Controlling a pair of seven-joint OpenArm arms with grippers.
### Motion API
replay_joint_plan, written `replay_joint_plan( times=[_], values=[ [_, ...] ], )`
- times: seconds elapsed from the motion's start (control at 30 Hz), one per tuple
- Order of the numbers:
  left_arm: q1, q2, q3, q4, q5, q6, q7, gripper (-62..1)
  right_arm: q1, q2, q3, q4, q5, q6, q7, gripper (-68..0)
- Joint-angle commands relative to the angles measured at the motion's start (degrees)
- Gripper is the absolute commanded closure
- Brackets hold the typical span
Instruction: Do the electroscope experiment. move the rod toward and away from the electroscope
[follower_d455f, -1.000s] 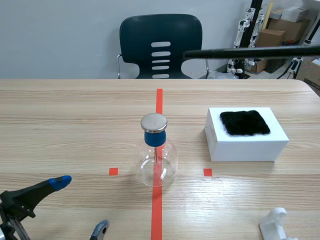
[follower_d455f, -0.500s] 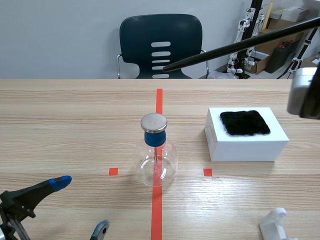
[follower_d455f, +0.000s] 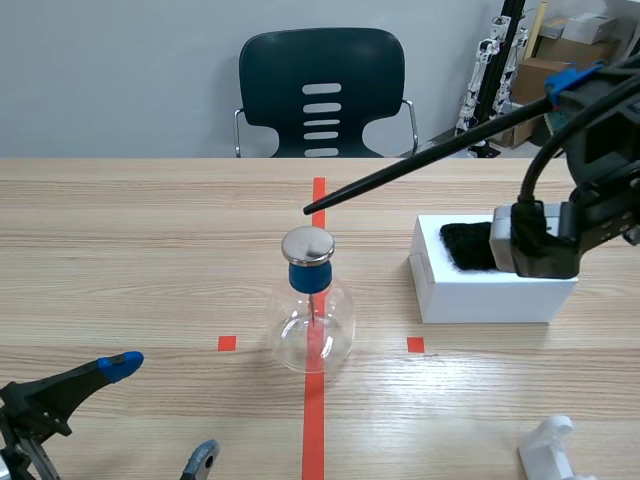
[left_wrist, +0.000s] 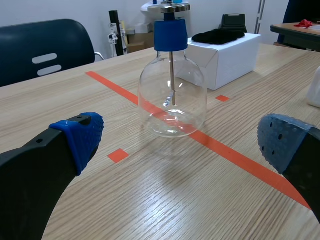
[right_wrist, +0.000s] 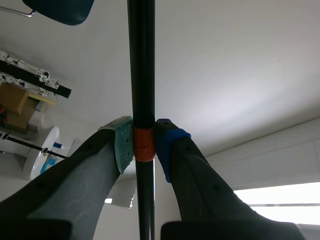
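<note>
Right end effector (right_wrist: 144, 142) tight on rod (right_wrist: 141, 60) (2 pads (right_wrist: 123, 143) touching)

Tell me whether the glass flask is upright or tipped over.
Upright. The flask rests on its round bottom on the table, blue stopper and metal disc on top, its inner stem vertical.

Left gripper (left_wrist: 182, 142) low, spread wide; right gripper (right_wrist: 143, 145) raised high, clamped on rod (right_wrist: 141, 60)
</note>
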Motion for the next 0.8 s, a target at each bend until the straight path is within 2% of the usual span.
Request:
replay_joint_plan(
  times=[0.0,0.5,0.63,0.77],
  values=[
    [-0.02,0.00,-0.11,0.50,-0.39,-0.13,-0.76,-62.3,0.83,-0.15,0.42,0.48,0.00,-0.33,-0.52,-1.0],
    [-0.02,0.00,-0.11,0.50,-0.39,-0.13,-0.79,-62.3,0.79,-0.28,0.42,0.42,0.33,-0.39,-0.17,-1.0],
    [-0.02,0.00,-0.11,0.50,-0.39,-0.13,-0.79,-62.3,0.76,-0.26,0.57,0.66,1.99,-1.95,-0.24,-1.0],
    [-0.02,0.00,-0.11,0.50,-0.39,-0.13,-0.79,-62.3,-1.16,-0.24,3.06,2.82,5.01,-1.92,-0.24,-1.0]
  ],
)
